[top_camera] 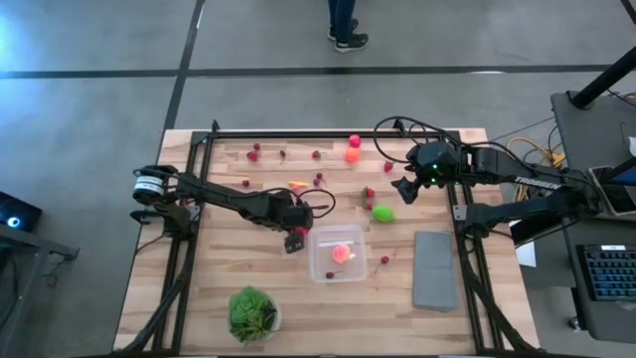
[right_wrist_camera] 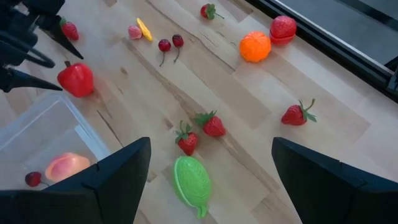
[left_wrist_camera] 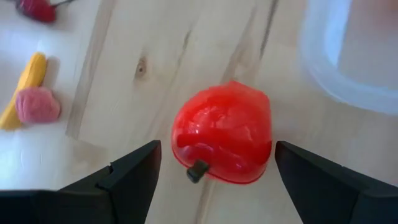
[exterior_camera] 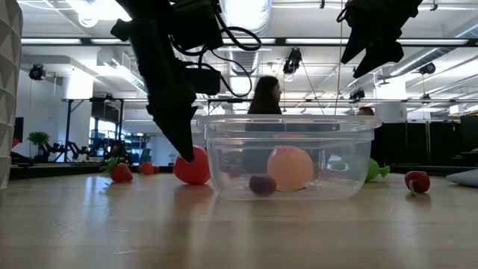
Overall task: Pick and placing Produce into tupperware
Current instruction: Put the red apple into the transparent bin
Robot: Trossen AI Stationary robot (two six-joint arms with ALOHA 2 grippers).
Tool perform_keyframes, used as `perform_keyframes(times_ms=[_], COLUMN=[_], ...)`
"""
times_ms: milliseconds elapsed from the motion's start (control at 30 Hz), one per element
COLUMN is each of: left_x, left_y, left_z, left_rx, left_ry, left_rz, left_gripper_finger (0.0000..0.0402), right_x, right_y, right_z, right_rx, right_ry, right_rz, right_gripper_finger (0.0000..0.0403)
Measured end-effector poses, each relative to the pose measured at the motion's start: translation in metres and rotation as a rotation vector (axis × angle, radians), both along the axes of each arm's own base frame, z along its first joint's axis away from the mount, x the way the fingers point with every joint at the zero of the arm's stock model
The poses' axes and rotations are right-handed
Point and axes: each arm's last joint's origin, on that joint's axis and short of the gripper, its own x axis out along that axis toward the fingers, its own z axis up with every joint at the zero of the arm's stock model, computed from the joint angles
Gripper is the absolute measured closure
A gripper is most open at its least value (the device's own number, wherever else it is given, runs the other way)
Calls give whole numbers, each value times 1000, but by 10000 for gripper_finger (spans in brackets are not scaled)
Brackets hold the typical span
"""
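A leafy plant in a white bowl [top_camera: 253,313] sits at the near left of the wooden worktop [top_camera: 199,298], with a grey slab [top_camera: 434,269] at the near right. Between them, a little farther back, the clear tupperware [top_camera: 336,255] holds a peach-coloured piece [top_camera: 342,253] and a small dark berry [exterior_camera: 261,184]. Just left of it lies a red pepper-like piece [left_wrist_camera: 222,142], and the left end effector [top_camera: 294,239] is lowered over it, fingers spread on either side, not gripping. The left arm reaches in low from the left edge. Farther right, the right end effector [top_camera: 405,189] hangs raised and released above a lime-green piece [top_camera: 383,213] and strawberries [right_wrist_camera: 200,132]. Cherries [right_wrist_camera: 170,44], an orange [right_wrist_camera: 255,46] and more berries lie scattered toward the far edge. Beyond the worktop a person's shoes [top_camera: 347,39] stand on the grey floor.
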Motion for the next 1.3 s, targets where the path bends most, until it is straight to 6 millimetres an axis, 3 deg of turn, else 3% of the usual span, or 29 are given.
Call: perform_keyframes(times_ms=[500,1300], left_x=[9,0], left_y=[-1,-1], left_z=[4,-17], left_rx=[64,42], left_ry=[-63,-73], left_rz=[-176,-182], left_gripper_finger=[103,103], right_x=[0,0], right_y=[0,0], right_z=[0,0], right_rx=[2,5], right_ry=[-1,0], right_rz=[-2,-6], right_gripper_finger=[76,76])
